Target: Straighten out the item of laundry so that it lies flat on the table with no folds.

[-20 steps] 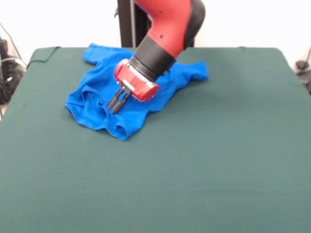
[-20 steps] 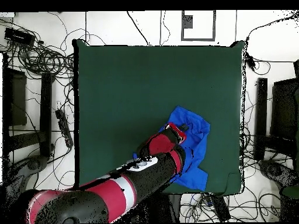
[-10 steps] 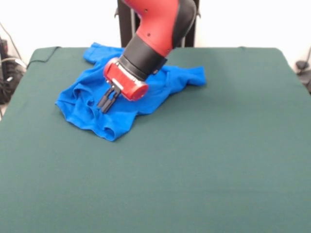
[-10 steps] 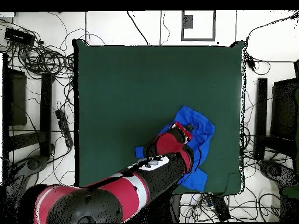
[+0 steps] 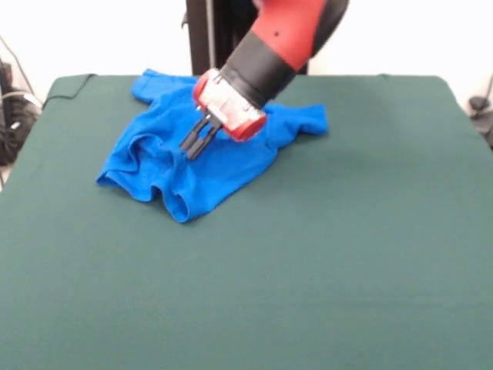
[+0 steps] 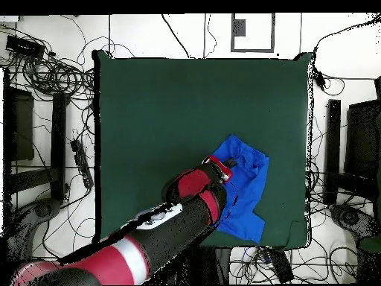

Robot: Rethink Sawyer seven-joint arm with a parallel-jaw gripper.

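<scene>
- Up and back toward the pedestal goes my gripper compared with half a second ago, when it sat lower and nearer the shirt's left edge in the front view; the T-shirt has stayed mostly in place, its left lobe only a little shifted.
- Right now the fingers look pressed close together, two dark prongs with barely a slit between them, angled down over the shirt's middle. I can't tell whether a pinch of fabric is caught between the tips or whether they only hang just above it.
- Shirt position: on the desk, in the far-left part as the front camera sees it, close to the pedestal-side edge; from overhead it sits near the desk's edge by the robot's base, partly under my arm.
- Progress, as I judge it: early going. Fabric is bunched, with raised ridges in the middle, a rolled fold at the near hem and one sleeve trailing off to the right. Only parts lie flat yet; every fold is left to work out.
- Count: one shirt, one desk, one arm with one gripper, two fingers.
</scene>
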